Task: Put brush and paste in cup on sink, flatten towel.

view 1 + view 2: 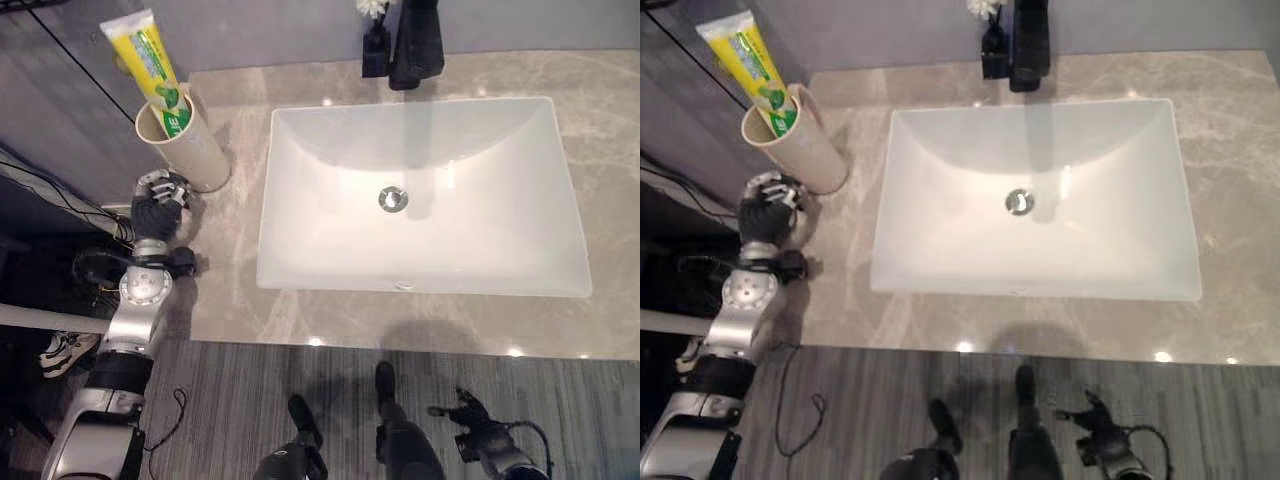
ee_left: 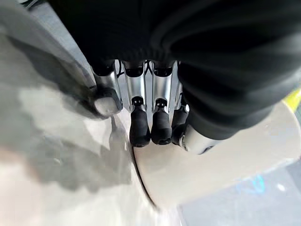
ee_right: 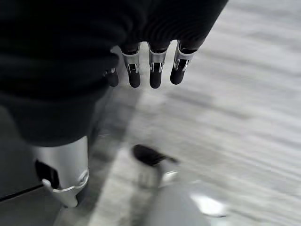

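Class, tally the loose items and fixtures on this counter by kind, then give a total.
Toothpaste tube: 1
Cup: 1
Sink basin: 1
Black tap: 1
Small black bottle: 1
Total: 5

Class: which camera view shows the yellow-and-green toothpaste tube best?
The left eye view: the yellow-and-green toothpaste tube shows whole, standing in the beige cup. The right eye view shows it whole too. The left wrist view catches a yellow sliver beside the left hand.

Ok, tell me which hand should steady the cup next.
Left. The left hand is on the counter right beside the cup holding the toothpaste; the right hand hangs low over the floor.
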